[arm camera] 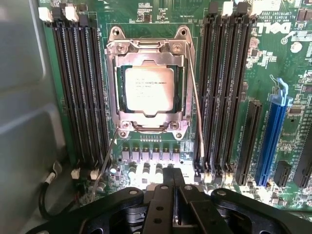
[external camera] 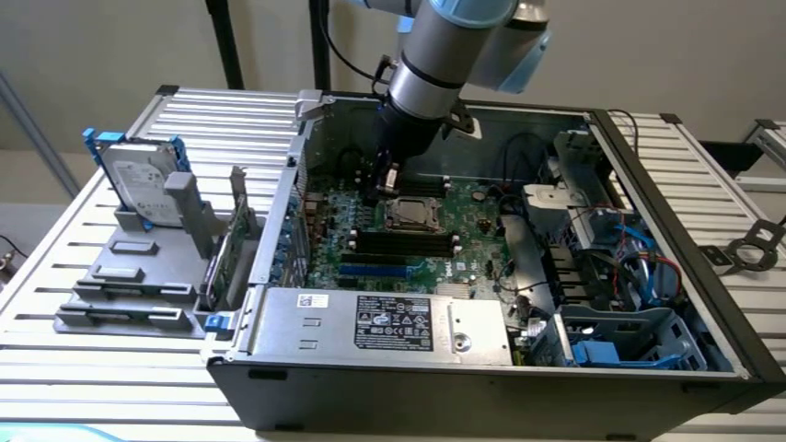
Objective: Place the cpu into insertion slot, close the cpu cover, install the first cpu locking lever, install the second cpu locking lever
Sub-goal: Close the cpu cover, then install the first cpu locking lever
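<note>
Nearest the wrist camera, the black two-fingered gripper point(arm camera: 173, 190) is hanging just short of the socket with its fingers pressed together and nothing between them. Just beyond it, the small flat square cpu with a silvery-grey metal top point(arm camera: 148, 90) is sitting in its slot, and the thin square silver cpu cover frame point(arm camera: 146, 47) is lying down around it, so the first two steps look done. The two thin wire locking levers, one along one side of the socket point(arm camera: 195, 102) and one slanting off a near corner point(arm camera: 105, 163), are standing out away from the frame; they appear not yet latched, so both lever steps seem left. Long black memory slots point(arm camera: 80, 83) are flanking the socket on the green motherboard point(arm camera: 273, 44). In the exterior view, the open black computer case point(external camera: 491, 396) is lying on a slatted aluminium table point(external camera: 74, 359), with a silver labelled power-supply box point(external camera: 381, 322) at its near edge. On the exterior view's left, a silver hard drive point(external camera: 142, 180) is standing in a grey holder, and a plain pale wall point(external camera: 123, 46) is closing the far side.
</note>
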Tool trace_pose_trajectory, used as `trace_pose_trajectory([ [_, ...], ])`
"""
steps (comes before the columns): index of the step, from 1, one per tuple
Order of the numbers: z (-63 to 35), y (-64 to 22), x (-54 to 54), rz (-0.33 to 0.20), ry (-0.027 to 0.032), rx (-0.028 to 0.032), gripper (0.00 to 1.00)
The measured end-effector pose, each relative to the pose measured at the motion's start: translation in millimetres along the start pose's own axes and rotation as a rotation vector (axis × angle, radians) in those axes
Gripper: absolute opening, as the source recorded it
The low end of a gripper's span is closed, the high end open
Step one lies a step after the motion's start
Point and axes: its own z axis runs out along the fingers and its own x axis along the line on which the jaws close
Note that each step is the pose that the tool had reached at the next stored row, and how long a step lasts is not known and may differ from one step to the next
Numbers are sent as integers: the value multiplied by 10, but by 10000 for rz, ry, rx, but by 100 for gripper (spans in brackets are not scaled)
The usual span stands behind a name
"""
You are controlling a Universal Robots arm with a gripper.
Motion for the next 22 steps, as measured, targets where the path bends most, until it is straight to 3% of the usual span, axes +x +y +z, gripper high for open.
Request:
trace_pose_trajectory([
  [15, -1, -1, -2, -40, 140, 6, 11],
  [22, -29, -42, -3, -42, 145, 5, 11],
])
